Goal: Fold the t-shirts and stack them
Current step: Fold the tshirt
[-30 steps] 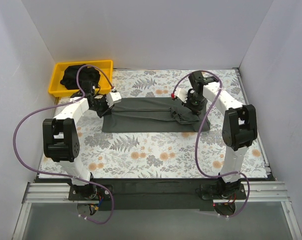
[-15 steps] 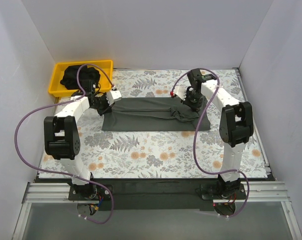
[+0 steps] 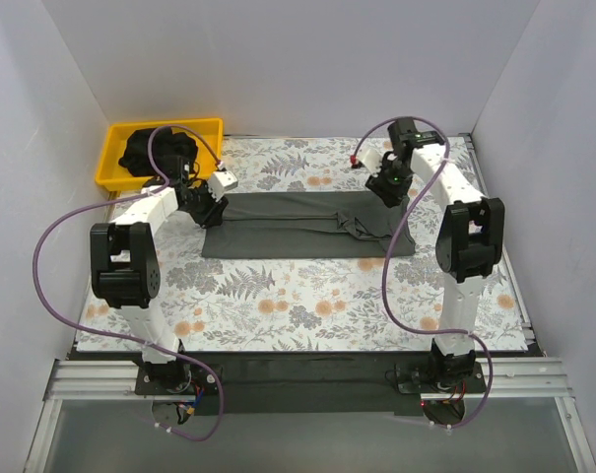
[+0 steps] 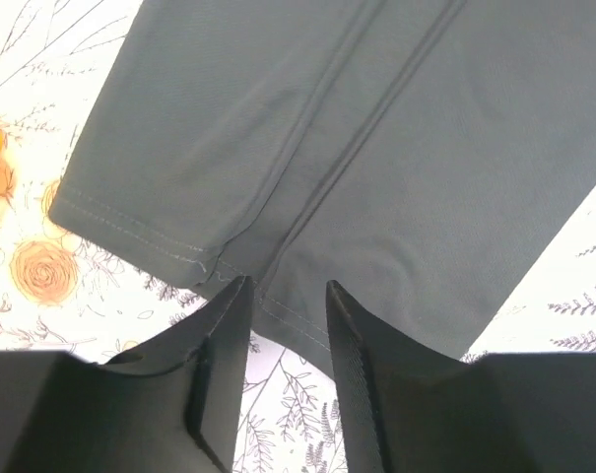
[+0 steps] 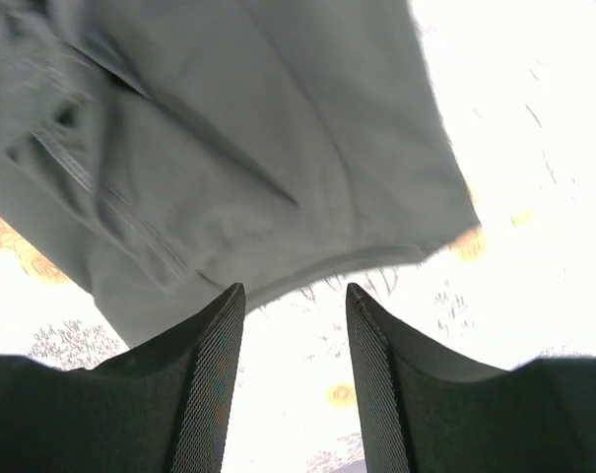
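A dark grey t-shirt [image 3: 288,229] lies folded into a long strip across the floral table, its right end rumpled. My left gripper [image 3: 211,203] hovers at the strip's left end, open, and the hemmed edge of the t-shirt [image 4: 307,148] lies just beyond its empty tips [image 4: 286,290]. My right gripper [image 3: 385,188] hangs above the strip's right end, also open. In the right wrist view the t-shirt [image 5: 238,148] lies past the gripper's empty tips [image 5: 294,292]. More dark t-shirts [image 3: 146,151] sit bunched in the yellow tray [image 3: 204,128].
The yellow tray stands at the table's back left corner, against the white wall. White walls close in the table on three sides. Purple cables loop from both arms. The floral tablecloth [image 3: 298,301] stretches in front of the strip.
Both grippers have gone from shut to open and let go of the t-shirt. The right gripper has lifted and drawn back toward the far right; the left one shifted slightly back.
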